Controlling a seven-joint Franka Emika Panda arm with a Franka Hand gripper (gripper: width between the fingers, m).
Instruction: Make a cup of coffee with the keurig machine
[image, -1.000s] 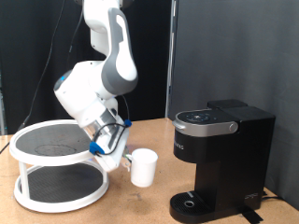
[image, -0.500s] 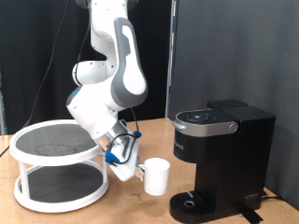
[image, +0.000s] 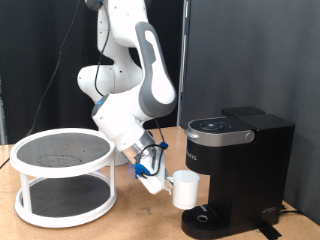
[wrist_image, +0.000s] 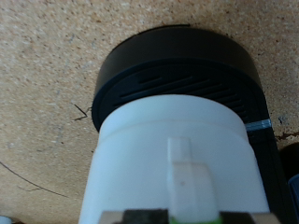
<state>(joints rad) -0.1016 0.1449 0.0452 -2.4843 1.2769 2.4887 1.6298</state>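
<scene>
The claw (image: 160, 180), pinching the cup (image: 185, 189) by its handle, has carried it rightward to hover just above the keurig machine's (image: 235, 150) drip base (wrist_image: 177, 70).

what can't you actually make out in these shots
- Inside bottom of the cup: the exterior view shows only its side and open top with some of the inner wall, and in the wrist view its wall fills the lower middle of the frame.
- Gripper fingers: too small in the exterior view, cut off by the wrist view's edge.
- Drip base of the keurig machine: partly hidden behind the cup.
- Machine's logo: too small to read.
</scene>
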